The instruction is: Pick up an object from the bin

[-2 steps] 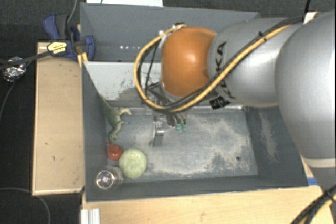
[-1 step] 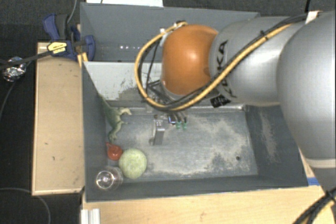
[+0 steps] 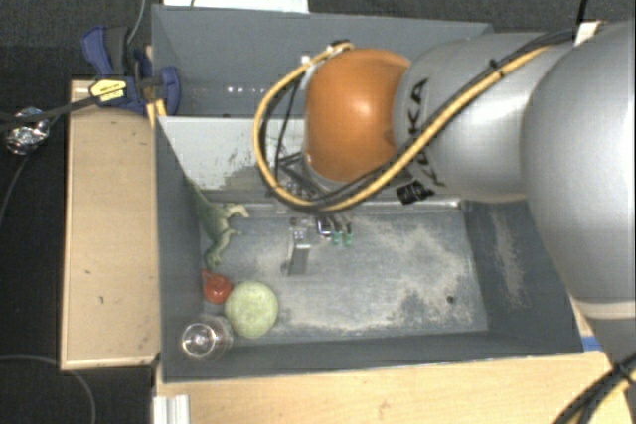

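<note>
My gripper (image 3: 313, 245) hangs below the orange wrist cover over bare bin floor, left of the bin's middle. Its fingers stand apart, so it is open, with nothing between them. One grey finger (image 3: 296, 256) points down towards the floor. A green toy dinosaur (image 3: 219, 223) lies to the gripper's left against the left wall. Below the dinosaur sits a small red thing (image 3: 216, 289), and beside that a pale green ball (image 3: 251, 309). All three lie apart from the gripper.
A clear glass cup (image 3: 199, 341) rests in the bin's front left corner. The arm reaches in from the right and hides the bin's back right part. Bare, scuffed floor stretches right of the gripper.
</note>
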{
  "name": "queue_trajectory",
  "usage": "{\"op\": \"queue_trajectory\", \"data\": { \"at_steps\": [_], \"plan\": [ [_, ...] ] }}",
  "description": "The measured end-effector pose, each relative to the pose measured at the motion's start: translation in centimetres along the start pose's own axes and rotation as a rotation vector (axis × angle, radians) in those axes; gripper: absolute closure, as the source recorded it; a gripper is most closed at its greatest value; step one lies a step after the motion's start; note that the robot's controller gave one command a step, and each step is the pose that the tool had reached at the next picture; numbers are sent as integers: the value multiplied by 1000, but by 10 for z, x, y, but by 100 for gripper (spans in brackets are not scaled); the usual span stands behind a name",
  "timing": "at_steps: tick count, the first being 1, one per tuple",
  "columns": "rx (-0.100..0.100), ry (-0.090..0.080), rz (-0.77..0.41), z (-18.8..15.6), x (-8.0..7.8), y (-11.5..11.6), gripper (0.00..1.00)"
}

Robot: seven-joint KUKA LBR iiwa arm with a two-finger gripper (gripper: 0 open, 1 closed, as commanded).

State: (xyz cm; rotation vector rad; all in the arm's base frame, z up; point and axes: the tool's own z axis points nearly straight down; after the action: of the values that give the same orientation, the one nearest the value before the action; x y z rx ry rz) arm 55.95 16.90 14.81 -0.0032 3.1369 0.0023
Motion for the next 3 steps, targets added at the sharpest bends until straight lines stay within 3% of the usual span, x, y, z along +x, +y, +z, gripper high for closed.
{"op": "queue_trajectory", "data": {
  "at_steps": [1,2,3],
  "plan": [
    [0,6,-22,38,10,20,0],
    [0,-2,-55,55,38,21,0],
    [-1,9,13,75,39,64,100]
  ]
}}
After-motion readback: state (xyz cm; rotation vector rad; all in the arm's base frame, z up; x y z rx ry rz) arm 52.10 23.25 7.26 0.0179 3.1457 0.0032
